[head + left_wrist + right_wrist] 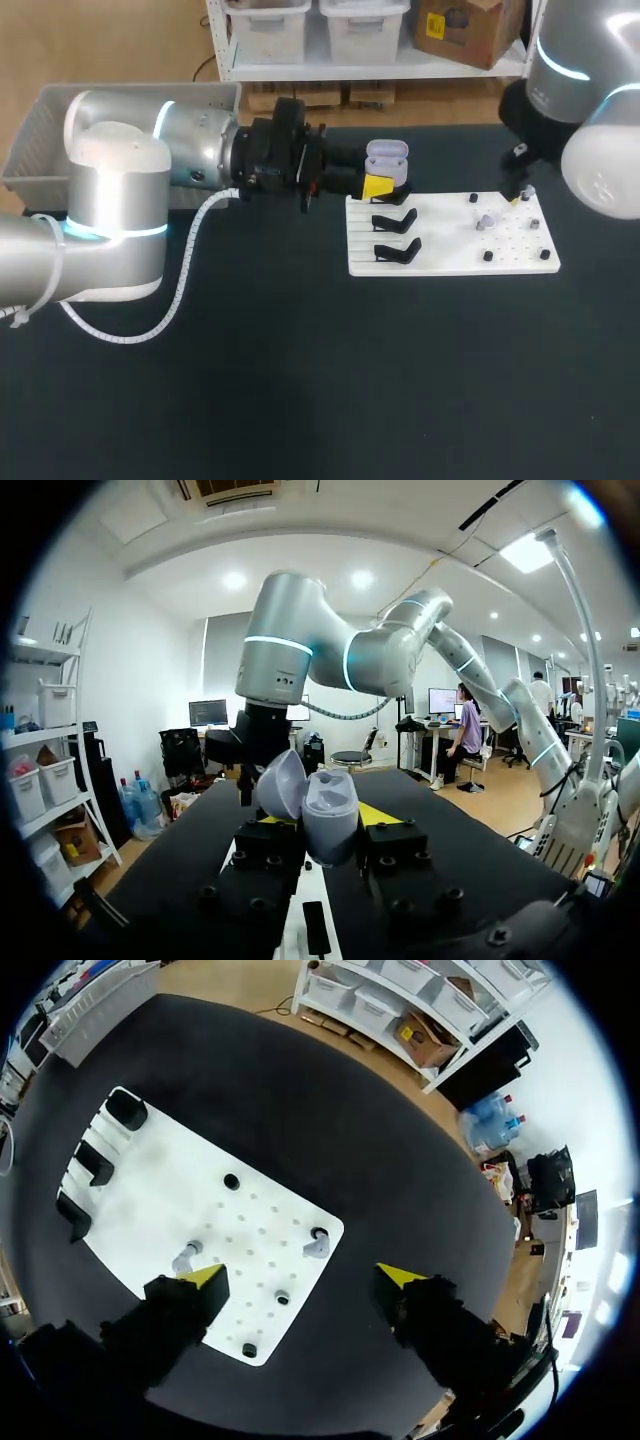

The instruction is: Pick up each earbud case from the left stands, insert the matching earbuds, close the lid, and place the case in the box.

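Gripping the earbud case (387, 158), lid open, left gripper (325, 820) is clamped on it at the board's (455, 262) far left corner. Head view shows only one of its yellow tips. Right gripper (300, 1278) is spread wide above the grey earbuds (317, 1247); head view barely shows it. Right wrist view shows three black stands (95, 1163), head view also three.

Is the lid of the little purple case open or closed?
Open. The earbud case has its lid swung back, tilted away beside the body.
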